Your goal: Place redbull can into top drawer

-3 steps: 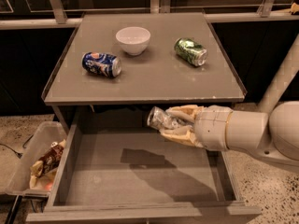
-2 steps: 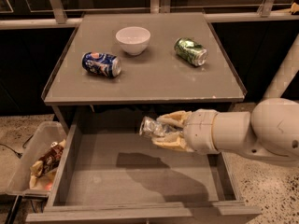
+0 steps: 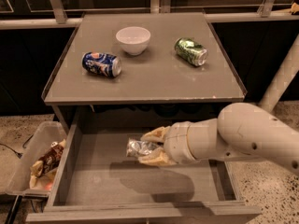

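The redbull can (image 3: 140, 148), slim, silver and dented, lies sideways between my fingers. My gripper (image 3: 148, 147) is shut on it and holds it over the middle of the open top drawer (image 3: 93, 181), a little above its flat grey bottom. The white arm (image 3: 243, 136) reaches in from the right. The drawer is pulled out under the grey table (image 3: 149, 85), and its thick front panel (image 3: 140, 213) is at the bottom edge.
On the table lie a dark blue can (image 3: 101, 64) at left, a white bowl (image 3: 133, 39) in the middle back and a green can (image 3: 191, 51) at right. A clear plastic bin (image 3: 28, 162) with snack bags (image 3: 46, 162) stands left of the drawer.
My gripper has carried the can leftward and lower, from the drawer's back right to over its middle.
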Motion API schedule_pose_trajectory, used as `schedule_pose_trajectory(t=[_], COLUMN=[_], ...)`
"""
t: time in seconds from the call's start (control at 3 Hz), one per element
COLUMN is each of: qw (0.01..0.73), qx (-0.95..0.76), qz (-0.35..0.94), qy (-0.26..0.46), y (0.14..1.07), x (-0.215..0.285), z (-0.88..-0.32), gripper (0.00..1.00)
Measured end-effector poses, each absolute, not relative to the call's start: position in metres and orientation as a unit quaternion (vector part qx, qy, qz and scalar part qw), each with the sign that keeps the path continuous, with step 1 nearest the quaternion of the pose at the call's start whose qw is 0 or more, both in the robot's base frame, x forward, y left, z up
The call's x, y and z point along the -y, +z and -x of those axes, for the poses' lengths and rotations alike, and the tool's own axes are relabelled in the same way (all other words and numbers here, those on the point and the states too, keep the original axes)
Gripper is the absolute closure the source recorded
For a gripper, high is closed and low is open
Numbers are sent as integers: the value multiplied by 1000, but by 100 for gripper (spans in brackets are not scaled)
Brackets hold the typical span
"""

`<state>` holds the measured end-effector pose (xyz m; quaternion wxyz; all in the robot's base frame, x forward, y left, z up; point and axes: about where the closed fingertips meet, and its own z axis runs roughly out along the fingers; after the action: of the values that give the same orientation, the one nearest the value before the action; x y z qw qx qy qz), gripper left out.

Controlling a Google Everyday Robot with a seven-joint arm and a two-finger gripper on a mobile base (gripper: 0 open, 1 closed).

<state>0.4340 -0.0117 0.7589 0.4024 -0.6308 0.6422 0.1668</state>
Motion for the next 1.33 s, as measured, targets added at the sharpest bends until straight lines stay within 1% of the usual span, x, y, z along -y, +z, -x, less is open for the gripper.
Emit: schedule_pose_trajectory(t=[0.33,0.67,1.33], qw=[375,367,377], qx=[-659,-677,-701], qz=[632,624,592], qy=[158,138,124], y=[713,681,647], x=[7,13,14], z=[-433,-444,-471], gripper=[100,100,100])
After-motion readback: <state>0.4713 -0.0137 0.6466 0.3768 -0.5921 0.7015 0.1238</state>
